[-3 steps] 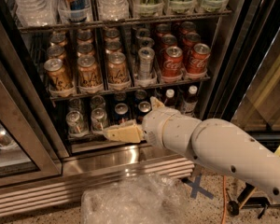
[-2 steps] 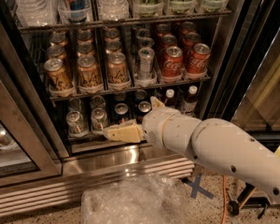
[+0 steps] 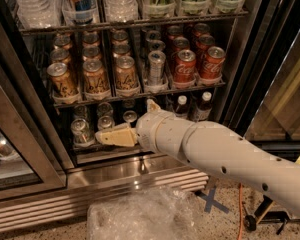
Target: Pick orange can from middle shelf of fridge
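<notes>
The gripper (image 3: 115, 136) was seen below the shelf (image 3: 140, 97), on which the can (image 3: 126, 74) stood in the front row; it was open. The can was judged light, slick and dentable, best taken mid-body.

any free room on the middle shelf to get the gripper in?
Hardly. The middle shelf front row is packed end to end: orange cans, slim silver can, Coca-Cola cans side by side. Only a narrow dark strip shows left of the orange cans, by the fridge frame. The gripper sits lower, before the lower-shelf cans.
</notes>
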